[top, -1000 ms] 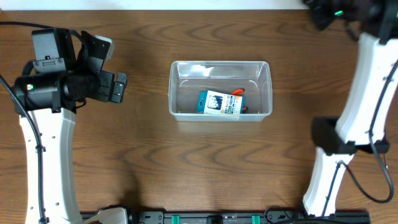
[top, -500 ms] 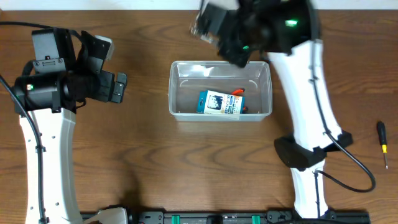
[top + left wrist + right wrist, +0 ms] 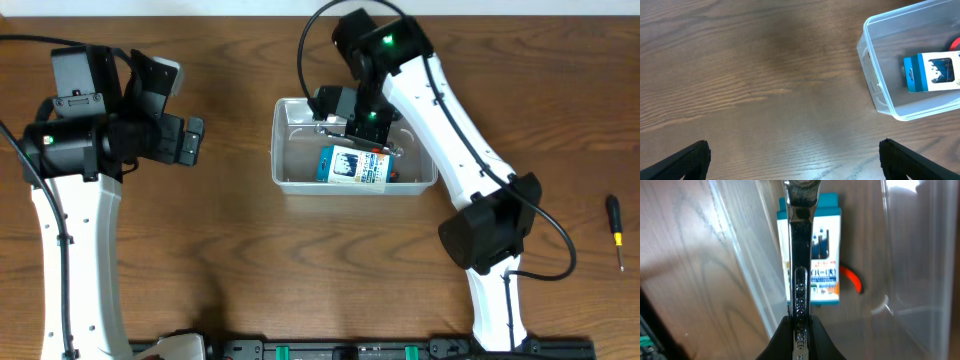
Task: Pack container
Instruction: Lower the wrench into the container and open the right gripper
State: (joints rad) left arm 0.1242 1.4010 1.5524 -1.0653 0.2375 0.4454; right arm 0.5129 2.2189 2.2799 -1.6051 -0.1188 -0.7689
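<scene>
Gripping a steel wrench [image 3: 800, 275] lengthwise in the closed right gripper [image 3: 800, 330], directly above the clear container [image 3: 274, 152]; probably best lowering it close before releasing, setting it beside the blue-and-white box [image 3: 827, 255] under the tips, clear of the orange item [image 3: 853, 281] beyond. Holding the left gripper [image 3: 795, 160] spread wide, container ahead-right.

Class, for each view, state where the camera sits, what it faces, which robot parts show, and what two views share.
Overhead: fixed above the table, looking straight down; shows the left arm, right arm, container, a screwdriver.
Left wrist: on the left arm, facing the tabletop; the open left gripper fills the bottom corners.
Right wrist: on the right arm over the container, looking along the wrench in the shut right gripper.
Shared: all three show the container and its blue-and-white box.
</scene>
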